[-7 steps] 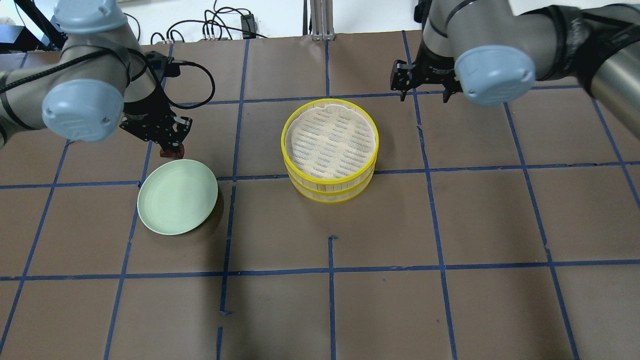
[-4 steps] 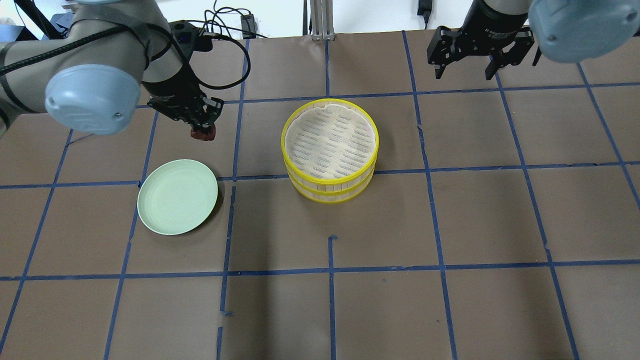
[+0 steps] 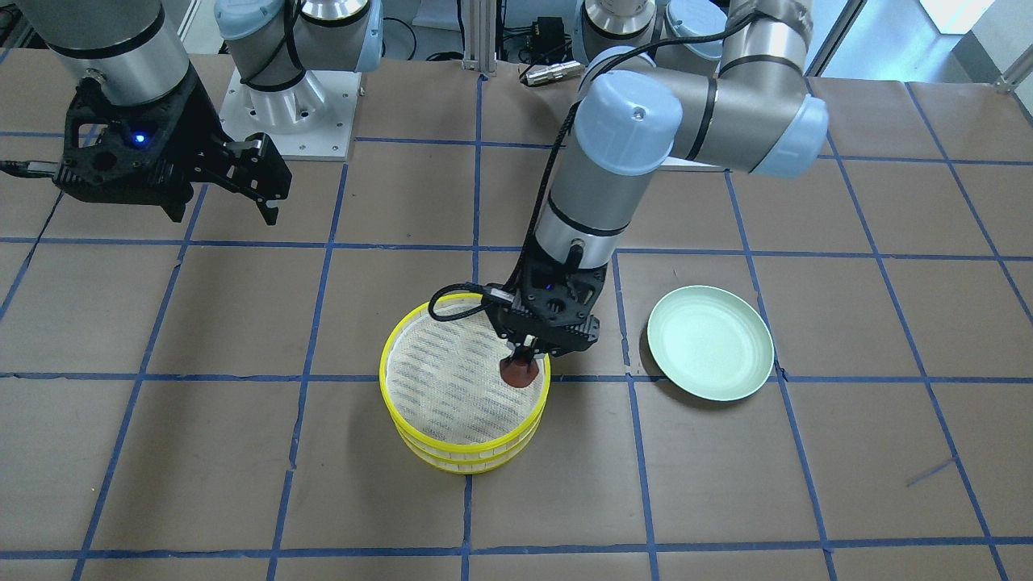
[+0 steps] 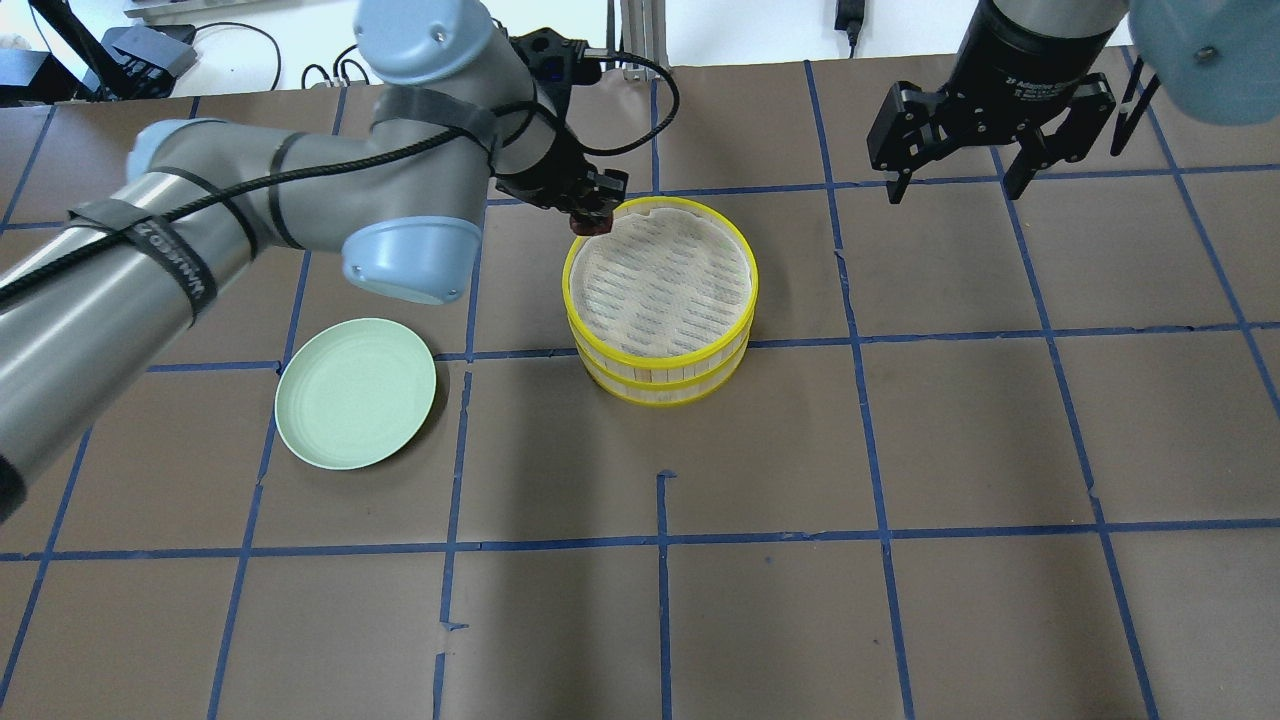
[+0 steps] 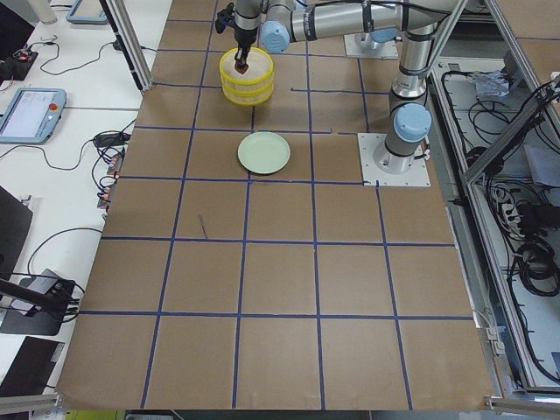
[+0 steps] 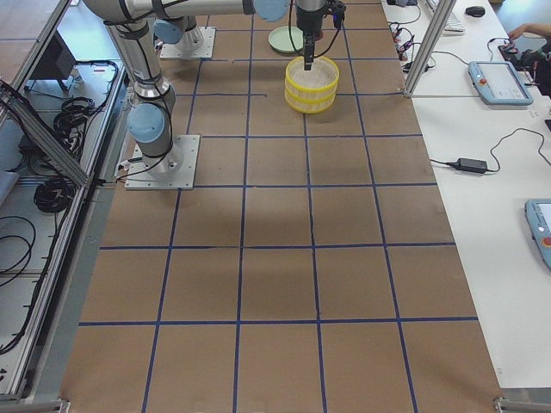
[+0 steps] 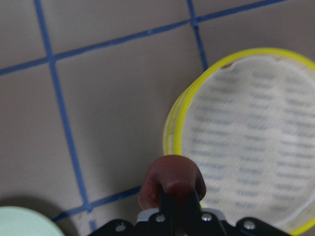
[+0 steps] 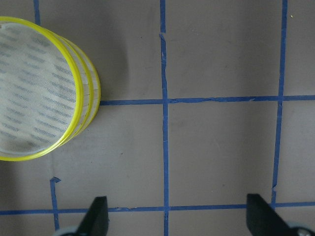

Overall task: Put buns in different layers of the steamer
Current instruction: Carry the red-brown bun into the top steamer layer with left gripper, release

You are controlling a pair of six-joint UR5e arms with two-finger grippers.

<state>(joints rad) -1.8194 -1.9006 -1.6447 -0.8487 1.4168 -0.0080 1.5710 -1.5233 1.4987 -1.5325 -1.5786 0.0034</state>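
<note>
Since approx half a sec ago the left arm has swung over from the plate side, so the left end effector (image 4: pixel 590 215) now hangs at the steamer (image 4: pixel 655 355) instead of over bare table (image 4: pixel 900 450).

Going L to R in the overhead view:
- The green plate (image 4: pixel 355 393) has nothing on it.
- Next is the left end effector, pinched shut on the red-brown bun (image 3: pixel 520 373). The bun sits right over the top tray's rim on the plate side, maybe just inside it. Can't tell if it touches the slats yet, prob not.
- The steamer is stacked and the top tray has nothing lying in it.
- Far right is the right end effector (image 4: pixel 952 192), spread wide w/ nothing in it, parked well apart from the steamer.

What it means imo: the carry is basically done. What's left is nudging inward a bit, lowering and letting go. The white bun isn't visible in any view, so no idea if the lower layer is filled.
</note>
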